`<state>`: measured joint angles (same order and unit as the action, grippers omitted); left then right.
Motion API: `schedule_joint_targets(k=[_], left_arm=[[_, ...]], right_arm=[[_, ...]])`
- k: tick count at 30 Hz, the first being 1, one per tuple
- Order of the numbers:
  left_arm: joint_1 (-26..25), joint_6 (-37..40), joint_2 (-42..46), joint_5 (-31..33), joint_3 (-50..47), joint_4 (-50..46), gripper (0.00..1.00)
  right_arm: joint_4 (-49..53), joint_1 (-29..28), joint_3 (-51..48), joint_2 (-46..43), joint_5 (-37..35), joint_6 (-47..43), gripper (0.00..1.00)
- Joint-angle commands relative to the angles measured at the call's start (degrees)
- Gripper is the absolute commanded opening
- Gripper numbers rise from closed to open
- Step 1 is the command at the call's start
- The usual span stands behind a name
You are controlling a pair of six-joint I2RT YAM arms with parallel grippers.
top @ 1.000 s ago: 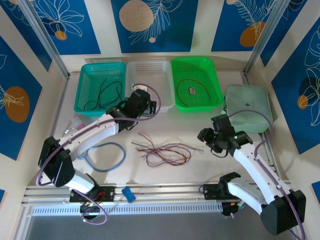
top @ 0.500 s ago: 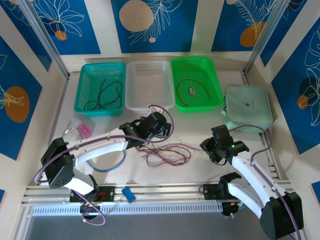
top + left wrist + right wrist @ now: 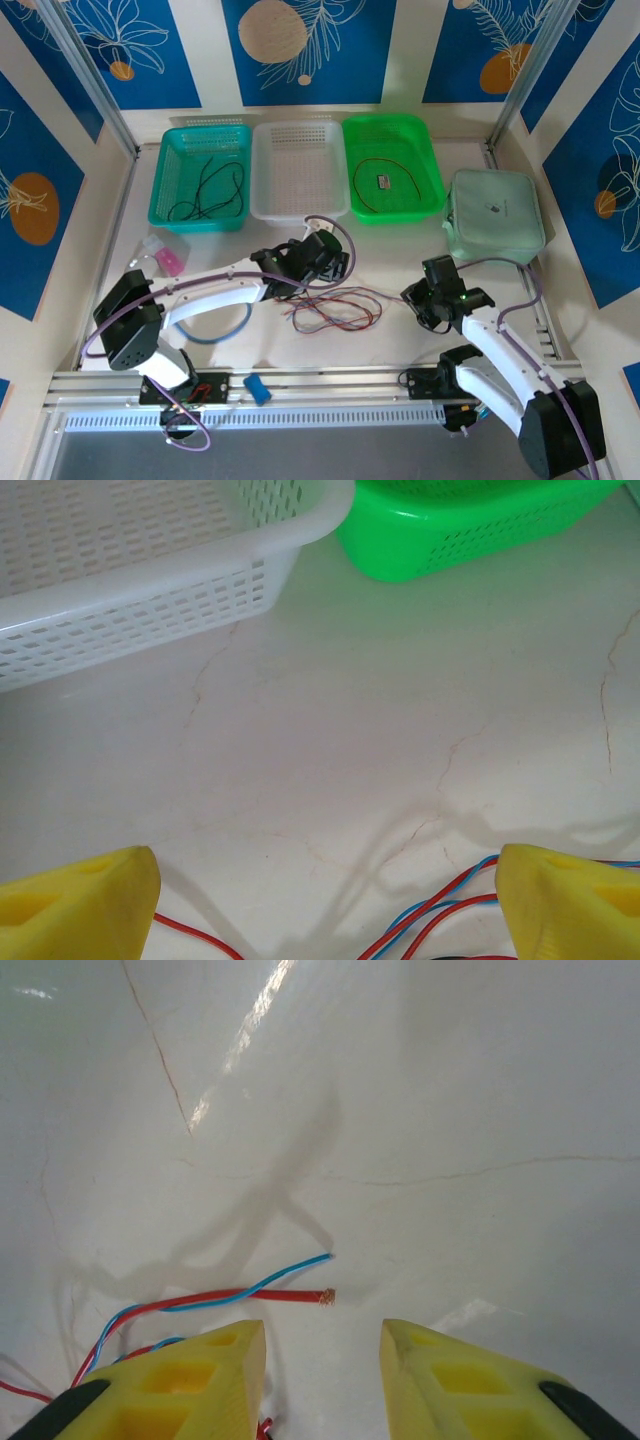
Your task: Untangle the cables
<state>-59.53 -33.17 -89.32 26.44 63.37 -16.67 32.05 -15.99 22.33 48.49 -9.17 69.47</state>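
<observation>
Our left end effector (image 3: 325,900) hangs spread wide over the far-left edge of the cables (image 3: 335,308) on the tabletop (image 3: 390,255). Our right end effector (image 3: 322,1370), narrowly parted, faces their right ends.

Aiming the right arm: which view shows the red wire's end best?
Right wrist: the red wire's end lies sharp ahead of the fingers. Top external shows the bundle, ends too small. Left wrist shows red strands.

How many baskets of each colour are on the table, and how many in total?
Teal basket: 1
White basket: 1
Green basket: 1
Total: 3
</observation>
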Motion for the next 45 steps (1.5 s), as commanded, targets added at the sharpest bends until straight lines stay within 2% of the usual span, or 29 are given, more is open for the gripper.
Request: schedule_joint_targets(k=[1, 12, 22, 35, 45], left_arm=[[-0.6, -0.4, -1.3, -0.4, 1.6, 0.2, 0.87], [-0.8, -0.4, -1.9, -0.9, 2.2, 0.2, 0.87], [-1.1, -0.1, -1.6, -0.5, 2.3, -0.3, 0.87], [-1.4, 0.5, -2.1, -0.3, 3.2, -1.0, 0.87], [-1.6, 0.5, -1.9, -0.3, 3.4, -1.3, 0.87]], right_arm=[[-3.0, 0.8, -1.5, 0.8, 0.5, 1.2, 0.34], [-6.5, 1.8, -1.5, 6.5, 3.0, 0.7, 0.32], [-7.9, 2.0, -2.7, 6.6, 2.0, 1.1, 0.25], [-10.2, 2.6, -2.7, 7.8, 1.4, 0.3, 0.22], [-11.1, 2.7, -2.8, 8.0, 1.8, -0.3, 0.14]])
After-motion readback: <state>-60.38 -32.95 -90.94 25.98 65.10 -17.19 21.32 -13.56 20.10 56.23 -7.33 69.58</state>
